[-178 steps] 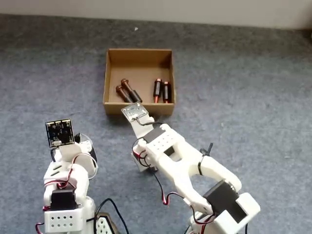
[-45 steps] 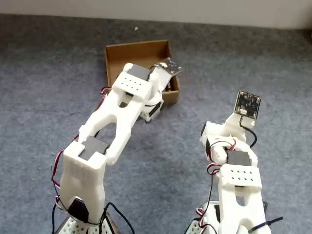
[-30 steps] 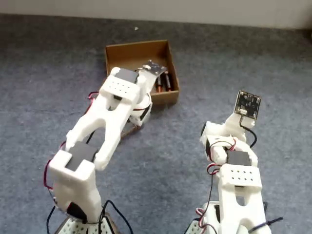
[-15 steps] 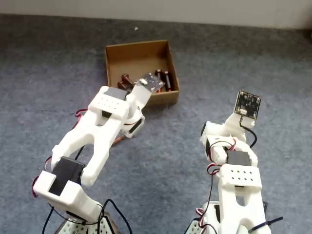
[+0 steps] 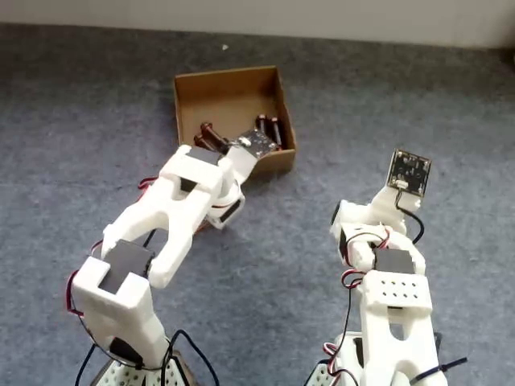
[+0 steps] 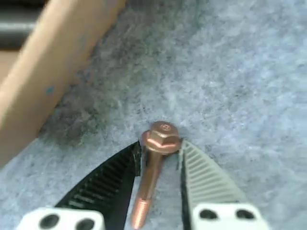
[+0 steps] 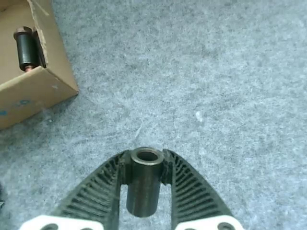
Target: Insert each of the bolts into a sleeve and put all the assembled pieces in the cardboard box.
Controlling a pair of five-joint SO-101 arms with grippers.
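Note:
My left gripper (image 6: 160, 146) is closing on a copper bolt (image 6: 152, 167), hex head pointing away, just above the carpet outside the cardboard box's wall (image 6: 48, 72). My right gripper (image 7: 145, 160) is shut on a dark sleeve (image 7: 143, 184), its open bore facing out. In the high view the left arm (image 5: 193, 189) stretches up to the front wall of the cardboard box (image 5: 229, 76). The right arm (image 5: 386, 273) stands folded at the right. Several assembled pieces (image 5: 269, 133) lie in the box; one (image 7: 26, 48) lies near its corner.
Grey carpet (image 5: 386, 96) covers the whole surface, with open room to the right of the box and between the arms. A pale wall strip (image 5: 322, 12) runs along the far edge.
The left arm has drawn back from over the box to just in front of its near wall. The right arm has stayed folded over the last second and a half.

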